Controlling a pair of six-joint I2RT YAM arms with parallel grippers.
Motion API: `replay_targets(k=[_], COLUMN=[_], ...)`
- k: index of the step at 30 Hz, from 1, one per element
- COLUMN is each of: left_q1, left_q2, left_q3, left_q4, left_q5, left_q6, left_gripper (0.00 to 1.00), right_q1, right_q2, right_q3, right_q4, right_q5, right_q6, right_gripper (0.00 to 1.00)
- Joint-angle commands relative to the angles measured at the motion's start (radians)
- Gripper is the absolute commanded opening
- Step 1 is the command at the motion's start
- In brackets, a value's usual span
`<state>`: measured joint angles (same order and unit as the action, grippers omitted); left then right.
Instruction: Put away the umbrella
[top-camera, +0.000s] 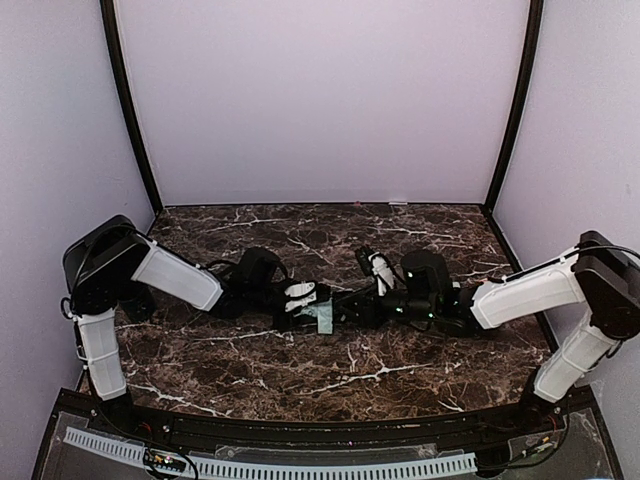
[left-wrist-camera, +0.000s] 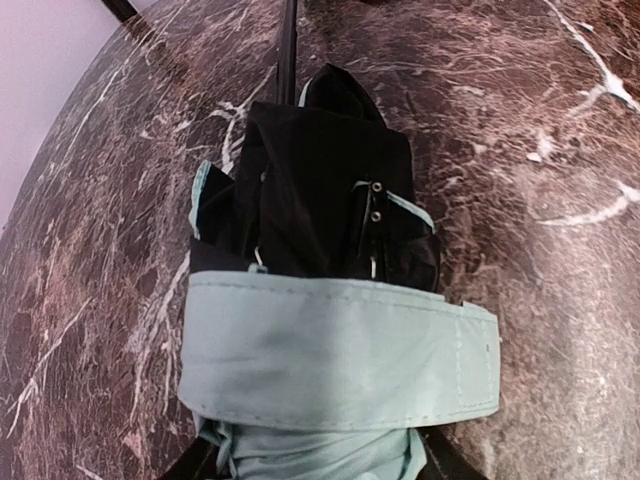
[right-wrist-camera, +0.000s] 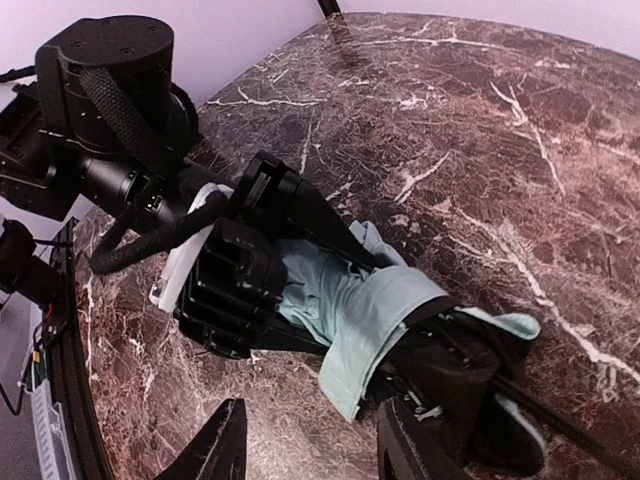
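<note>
Dark veined marble under pale lilac walls (top-camera: 320, 100): two robot arms meet at mid-bench (top-camera: 300, 385), the umbrella (top-camera: 325, 316) lying between them. Its long axis runs across the bench from arm to arm, the mint bundle at the left end and the thin black shaft (left-wrist-camera: 289, 45) pointing off toward the right arm. The left hand (right-wrist-camera: 300, 285) is clamped on the crinkled mint fabric just behind the wrap strap (left-wrist-camera: 340, 350), which lies across the bundle with its end sticking out loose. The right hand (right-wrist-camera: 320, 450) hovers low just beside the black folds, its fingers apart with bare marble between them, holding nothing. Both hands are close, but only the left has the umbrella; any stowing move looks to hinge on that grip, with the right hand placed at the strap's loose end.
</note>
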<state>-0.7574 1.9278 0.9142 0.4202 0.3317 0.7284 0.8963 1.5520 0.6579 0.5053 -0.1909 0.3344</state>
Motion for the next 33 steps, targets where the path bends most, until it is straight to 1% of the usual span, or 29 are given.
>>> replay_targets(k=[1,4,7,12,16,18,20,23,25,27,29,31,33], left_q1=[0.006,0.006,0.007,0.008,0.009,0.01,0.01,0.012,0.014,0.019,0.023,0.03,0.035], left_q2=[0.071,0.071,0.083,0.108,0.121,0.126,0.131,0.134,0.134,0.135,0.135,0.134,0.136], left_q3=[0.001,0.001,0.021,0.05,0.068,0.067,0.072,0.079,0.083,0.086,0.089,0.106,0.139], left_q4=[-0.159,-0.114,-0.121,-0.141,-0.161,-0.163,-0.173,-0.187,-0.2,-0.209,-0.222,-0.267,-0.351], left_q5=[-0.118,-0.138,-0.156,-0.159,-0.148,-0.142,-0.141,-0.142,-0.144,-0.137,-0.128,-0.116,-0.11], left_q6=[-0.111,-0.175,-0.207,-0.218,-0.221,-0.221,-0.222,-0.221,-0.227,-0.23,-0.233,-0.237,-0.244], left_gripper=[0.0,0.0,0.0,0.0,0.0,0.0,0.0,0.0,0.0,0.0,0.0,0.0,0.0], right_q1=[-0.002,-0.003,-0.026,-0.085,-0.102,-0.103,-0.103,-0.103,-0.105,-0.105,-0.106,-0.111,-0.115], right_q2=[0.069,0.12,0.186,0.278,0.336,0.372,0.411,0.434,0.428,0.423,0.413,0.405,0.395], right_q3=[0.045,0.099,0.159,0.161,0.179,0.196,0.226,0.231,0.223,0.214,0.202,0.188,0.17], right_q4=[-0.056,-0.114,-0.171,-0.102,-0.076,-0.03,-0.004,0.016,0.034,0.058,0.077,0.09,0.102], right_q5=[0.003,0.025,-0.011,-0.079,-0.093,-0.14,-0.2,-0.214,-0.217,-0.227,-0.23,-0.242,-0.25], right_q6=[0.192,0.209,0.247,0.327,0.344,0.344,0.335,0.342,0.344,0.35,0.355,0.359,0.36], right_gripper=[0.44,0.45,0.46,0.51,0.56,0.58,0.57,0.51,0.36,0.17,0.0,0.0,0.0])
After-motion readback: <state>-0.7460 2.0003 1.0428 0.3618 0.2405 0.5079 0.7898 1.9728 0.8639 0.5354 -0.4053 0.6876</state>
